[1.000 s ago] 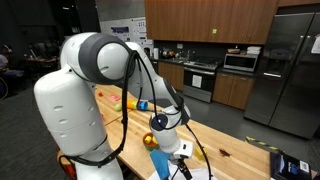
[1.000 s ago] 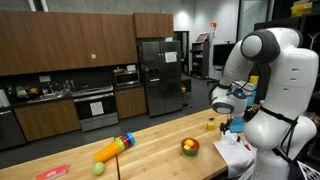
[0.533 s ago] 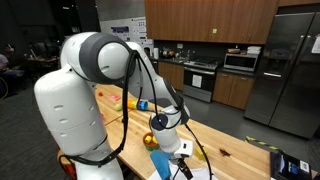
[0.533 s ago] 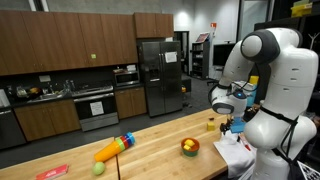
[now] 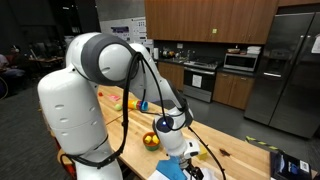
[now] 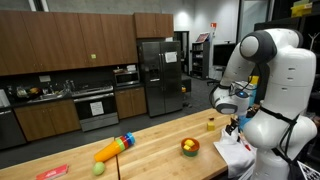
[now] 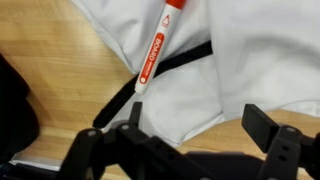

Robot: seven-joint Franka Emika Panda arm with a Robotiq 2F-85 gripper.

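The gripper (image 7: 196,125) is seen spread wide with nothing held, above the white cloth (image 7: 255,50). A red-capped marker (image 7: 152,55) lies on that cloth, clear of the fingers, its lower end at a black cord (image 7: 120,100).

You're in a dim kitchen: dark wood cabinets (image 6: 60,40), steel fridge (image 6: 155,75), oven (image 6: 97,108), long wooden table (image 6: 160,135) in front.

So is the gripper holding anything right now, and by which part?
Nothing held. The gripper is open, fingers apart and empty; the marker lies loose on the white sheet beyond them.
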